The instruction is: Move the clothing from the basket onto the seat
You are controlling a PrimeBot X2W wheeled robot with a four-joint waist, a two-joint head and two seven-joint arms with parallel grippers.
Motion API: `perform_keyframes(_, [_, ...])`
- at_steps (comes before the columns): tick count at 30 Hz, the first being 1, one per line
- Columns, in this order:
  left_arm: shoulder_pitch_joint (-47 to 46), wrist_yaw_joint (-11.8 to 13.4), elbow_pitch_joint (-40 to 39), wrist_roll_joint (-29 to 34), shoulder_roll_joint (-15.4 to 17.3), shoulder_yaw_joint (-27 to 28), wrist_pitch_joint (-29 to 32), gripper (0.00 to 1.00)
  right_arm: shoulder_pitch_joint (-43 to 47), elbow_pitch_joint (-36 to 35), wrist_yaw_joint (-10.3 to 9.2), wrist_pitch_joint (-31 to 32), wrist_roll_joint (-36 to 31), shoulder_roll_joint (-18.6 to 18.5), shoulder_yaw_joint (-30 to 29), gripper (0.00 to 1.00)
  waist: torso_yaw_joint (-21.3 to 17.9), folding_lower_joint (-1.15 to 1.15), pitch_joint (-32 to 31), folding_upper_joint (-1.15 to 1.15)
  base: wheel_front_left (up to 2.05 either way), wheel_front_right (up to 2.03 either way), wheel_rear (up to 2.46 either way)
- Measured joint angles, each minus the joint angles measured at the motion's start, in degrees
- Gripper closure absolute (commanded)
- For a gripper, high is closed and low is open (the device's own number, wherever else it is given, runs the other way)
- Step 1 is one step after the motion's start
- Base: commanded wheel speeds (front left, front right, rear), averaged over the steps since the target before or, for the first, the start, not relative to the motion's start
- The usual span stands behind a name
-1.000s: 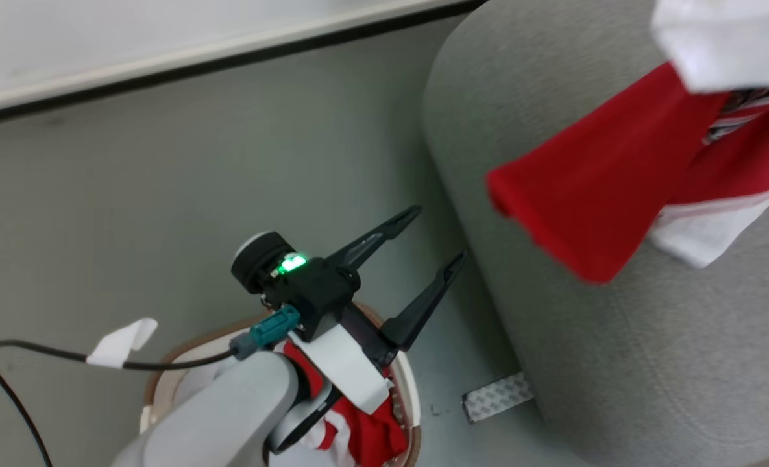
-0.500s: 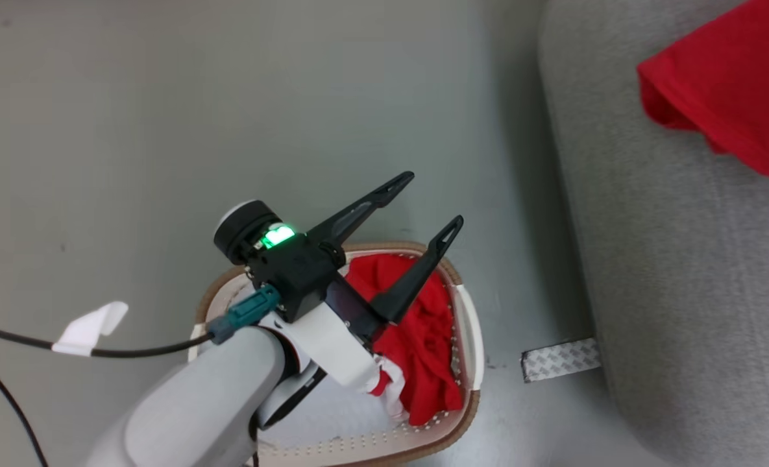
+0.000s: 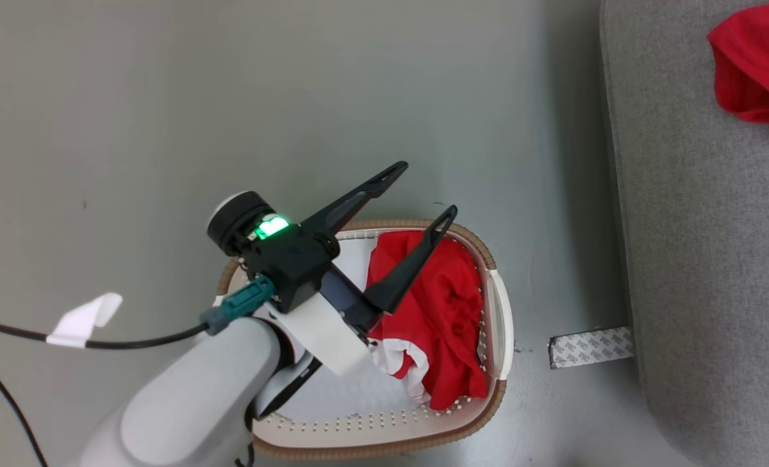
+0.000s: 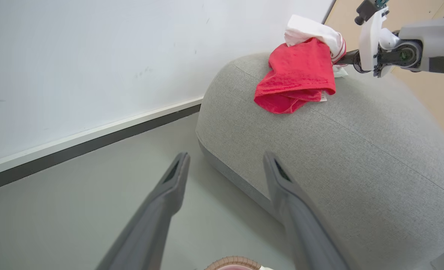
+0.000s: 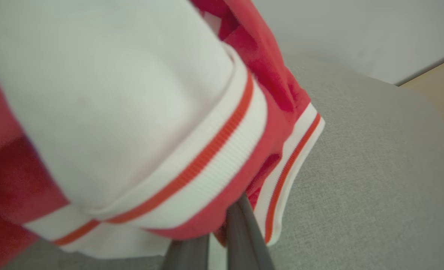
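Our right gripper (image 5: 217, 243) pinched the first garment (image 4: 295, 75) at the seat (image 4: 356, 150); our wide-open left gripper (image 3: 426, 189) likely needed to grab the second garment (image 3: 442, 305) in the basket (image 3: 358, 447).

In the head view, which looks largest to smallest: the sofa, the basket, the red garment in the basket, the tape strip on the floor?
1. sofa, even though the picture's edge cuts it off
2. basket
3. red garment
4. tape strip

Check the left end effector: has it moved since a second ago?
Yes. Against the basket, the left end effector has shifted away from the sofa: it reached past the sofa-side rim, and now it is short of that rim.
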Motion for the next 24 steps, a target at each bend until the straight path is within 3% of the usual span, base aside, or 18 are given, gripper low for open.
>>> perform_keyframes(2, [0.0,0.0,0.4,-0.1,0.2,0.2,0.0,0.00,0.2,1.0,0.00,1.6,0.6,0.4,0.9,1.00,-0.1,0.00,-0.2,0.00,0.00,0.00,0.00])
perform_keyframes(3, [0.0,0.1,0.5,-0.1,0.3,0.2,-0.1,0.00,0.1,1.3,0.00,2.1,0.9,0.7,1.3,0.95,-0.2,0.00,-0.4,0.00,0.00,0.00,0.00])
perform_keyframes(4, [0.0,0.2,0.6,-0.3,0.3,0.4,-0.2,0.00,0.0,1.5,0.00,2.6,1.2,1.0,1.8,0.69,-0.3,0.00,-0.6,0.00,0.00,0.00,0.00])
perform_keyframes(6, [0.0,0.2,0.9,-0.5,0.4,0.5,-0.4,0.00,-0.3,1.7,0.00,3.1,1.7,1.5,2.8,0.00,-0.6,0.00,-1.1,0.00,0.00,0.00,0.00])
perform_keyframes(15, [2.4,1.2,3.8,-1.7,0.0,0.8,-1.5,0.00,1.9,1.2,0.00,4.7,6.5,1.0,11.2,0.00,-1.9,-0.01,-7.3,0.00,0.00,0.00,0.00])
perform_keyframes(24, [8.6,4.3,5.3,-4.7,0.7,4.7,-3.0,0.00,7.6,-5.4,0.00,1.1,14.2,-4.5,20.0,0.00,-3.5,-0.02,-17.8,0.00,0.00,0.00,0.00])
